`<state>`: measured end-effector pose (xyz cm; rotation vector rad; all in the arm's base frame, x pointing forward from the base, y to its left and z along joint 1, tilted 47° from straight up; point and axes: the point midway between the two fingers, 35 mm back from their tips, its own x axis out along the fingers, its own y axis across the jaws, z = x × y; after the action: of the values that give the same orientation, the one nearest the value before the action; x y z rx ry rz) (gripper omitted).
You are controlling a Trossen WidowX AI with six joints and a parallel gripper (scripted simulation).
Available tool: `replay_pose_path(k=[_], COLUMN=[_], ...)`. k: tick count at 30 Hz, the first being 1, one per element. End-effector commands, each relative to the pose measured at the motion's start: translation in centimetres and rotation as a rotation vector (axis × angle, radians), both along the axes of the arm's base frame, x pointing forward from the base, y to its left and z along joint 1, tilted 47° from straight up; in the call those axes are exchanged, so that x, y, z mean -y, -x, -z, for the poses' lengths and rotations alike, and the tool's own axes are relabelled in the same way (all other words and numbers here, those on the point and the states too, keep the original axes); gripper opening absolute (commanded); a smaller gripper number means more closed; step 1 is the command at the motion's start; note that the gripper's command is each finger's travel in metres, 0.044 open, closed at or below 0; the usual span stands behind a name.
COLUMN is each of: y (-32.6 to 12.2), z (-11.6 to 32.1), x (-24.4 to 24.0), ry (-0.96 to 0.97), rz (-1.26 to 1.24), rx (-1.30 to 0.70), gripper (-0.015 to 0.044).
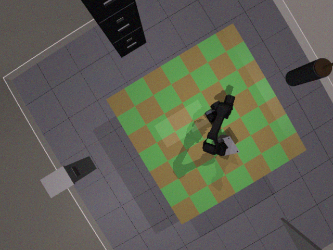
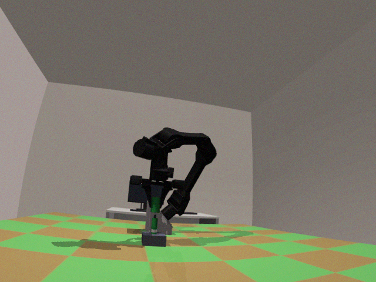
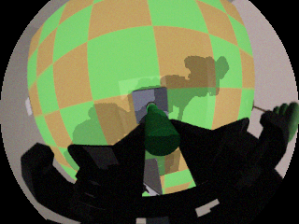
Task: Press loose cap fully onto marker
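The green cap (image 2: 155,204) (image 3: 162,137) is held upright between the fingertips of my gripper (image 2: 156,207) (image 3: 157,124), which is shut on it. The marker (image 2: 154,224) stands upright in the blue-grey holder block (image 2: 154,239) (image 3: 141,100), green above a white lower part, with a dark tip. In the exterior view the cap is right above the marker tip, with a small gap between them. In the wrist view the cap hides most of the marker, so exact alignment is hard to tell. In the top view the arm hides the cap and marker.
A light grey angled plate (image 1: 231,146) (image 2: 164,225) stands beside the arm's base, behind the holder block in the exterior view. The arm (image 1: 218,122) (image 2: 198,170) arches from there over the green and brown checkered surface (image 1: 193,58). A desk with a monitor (image 2: 136,192) is behind.
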<state>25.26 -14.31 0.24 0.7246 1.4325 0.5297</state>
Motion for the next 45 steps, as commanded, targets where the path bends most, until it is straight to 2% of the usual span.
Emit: replay_pose_path(k=[1,26,39,45], y=[-0.1,-0.4,-0.4,-0.3], z=[0.5,3.3,3.3,3.3], x=[-0.6,-3.6,-3.7,-3.6], ry=[-0.005,-0.007,-0.007,-0.005], rz=[0.002,0.002,0.002,-0.003], rx=[-0.004,-0.003,-0.003,-0.002], gripper=[0.0000,0.0000,0.0000,0.0157])
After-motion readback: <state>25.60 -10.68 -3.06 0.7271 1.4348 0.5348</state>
